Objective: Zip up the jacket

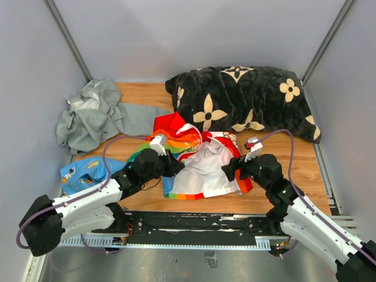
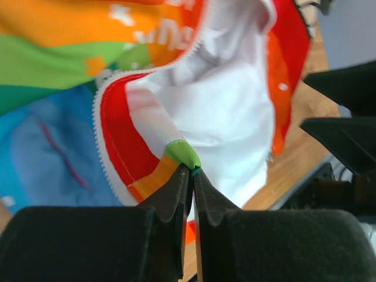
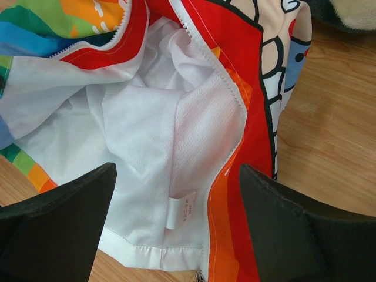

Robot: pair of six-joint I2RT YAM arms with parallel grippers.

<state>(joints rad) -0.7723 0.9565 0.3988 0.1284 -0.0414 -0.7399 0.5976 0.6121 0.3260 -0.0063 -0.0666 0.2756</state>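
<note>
The jacket (image 1: 202, 161) lies open on the wooden table, red with rainbow stripes and white lining up. My left gripper (image 1: 169, 160) is shut on the jacket's rainbow hem corner (image 2: 179, 155) beside its white zipper teeth (image 2: 97, 153). My right gripper (image 1: 230, 171) is open and hovers over the jacket's right front edge. In the right wrist view the white lining (image 3: 158, 135), a care tag (image 3: 179, 210) and the right zipper edge (image 3: 226, 88) lie between its fingers (image 3: 53, 223). A metal zipper pull (image 3: 200, 276) shows at the hem.
A black pillow with cream flowers (image 1: 241, 100) lies at the back right. A grey hooded sweatshirt (image 1: 94, 114) lies at the back left. A small light-blue garment (image 1: 85, 171) lies at the left, beside my left arm. Grey walls enclose the table.
</note>
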